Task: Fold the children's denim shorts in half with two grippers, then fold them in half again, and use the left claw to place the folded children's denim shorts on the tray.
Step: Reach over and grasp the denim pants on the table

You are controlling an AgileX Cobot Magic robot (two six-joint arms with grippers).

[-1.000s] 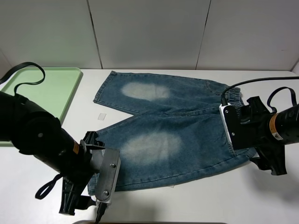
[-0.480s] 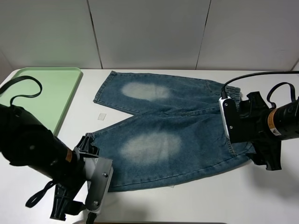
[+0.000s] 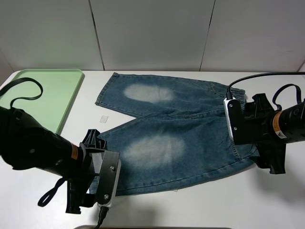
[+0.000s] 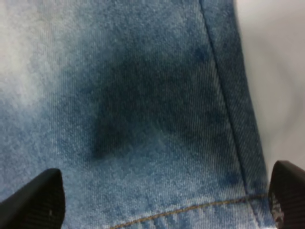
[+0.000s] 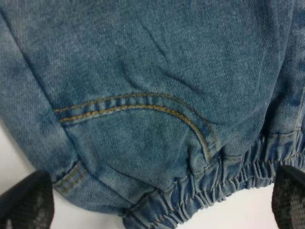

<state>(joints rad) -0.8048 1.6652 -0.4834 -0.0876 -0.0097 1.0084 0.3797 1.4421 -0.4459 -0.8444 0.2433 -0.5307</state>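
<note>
Exterior high | 1 denim shorts (image 3: pixel 167 129) | 1 tray (image 3: pixel 52 95) | left gripper (image 4: pixel 159 198), right gripper (image 5: pixel 157 200): two, jaws apart

The shorts (image 3: pixel 176 129) lie spread across the middle of the counter (image 3: pixel 214 205), waistband toward its right edge; the tray (image 3: pixel 52 95) sits at its back left corner.

- This looks like a robotics lab bench.
- A plain white table (image 3: pixel 200 210) fills the near ground. At its far edge stands a bare white wall (image 3: pixel 152 33) of flat panels with dark seams.
- A black left arm (image 3: pixel 33 148) and right arm (image 3: pixel 290 124) reach in from either side, the right with a loose black cable (image 3: pixel 267 76).
- The children's denim shorts (image 3: pixel 181 124) lie spread flat mid-table, with a pale green tray (image 3: pixel 47 90) at the far left.
</note>
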